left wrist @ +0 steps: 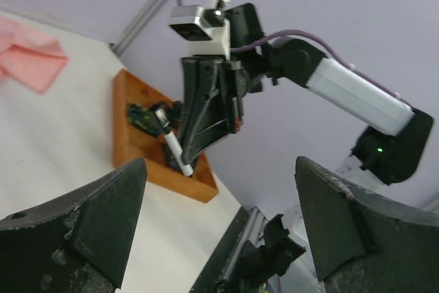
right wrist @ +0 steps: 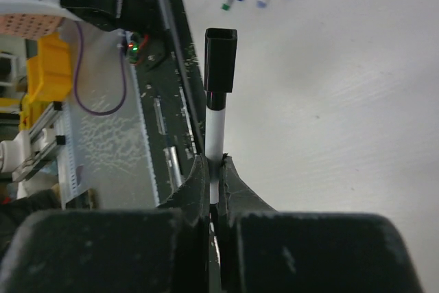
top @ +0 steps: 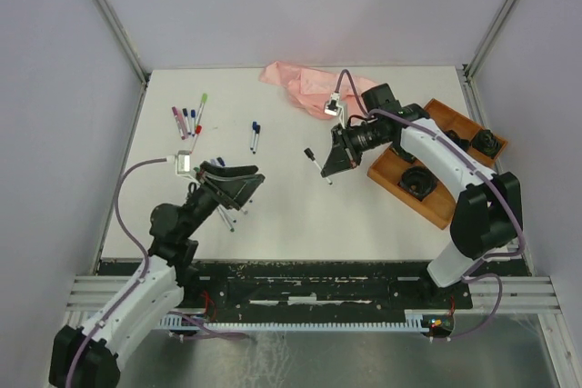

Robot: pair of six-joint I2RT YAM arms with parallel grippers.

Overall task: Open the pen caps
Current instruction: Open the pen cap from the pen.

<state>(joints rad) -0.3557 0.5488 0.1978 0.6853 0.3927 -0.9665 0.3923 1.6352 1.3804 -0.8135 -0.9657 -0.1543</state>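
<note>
My right gripper (right wrist: 215, 169) is shut on the white barrel of a pen (right wrist: 215, 132) whose black cap (right wrist: 221, 60) is still on and sticks out past the fingertips. From above, this pen (top: 317, 164) is held over the table's middle by the right gripper (top: 329, 163). My left gripper (top: 235, 184) stands wide open and holds nothing, raised above the table left of centre. In the left wrist view it (left wrist: 219, 228) faces the right gripper and its pen (left wrist: 175, 150). More capped pens lie at the back left (top: 188, 119) and as a pair (top: 255, 136).
A pink cloth (top: 300, 84) lies at the back of the table. A wooden tray (top: 436, 203) with black parts sits on the right, under the right arm. A few pens (top: 227, 216) lie beneath the left gripper.
</note>
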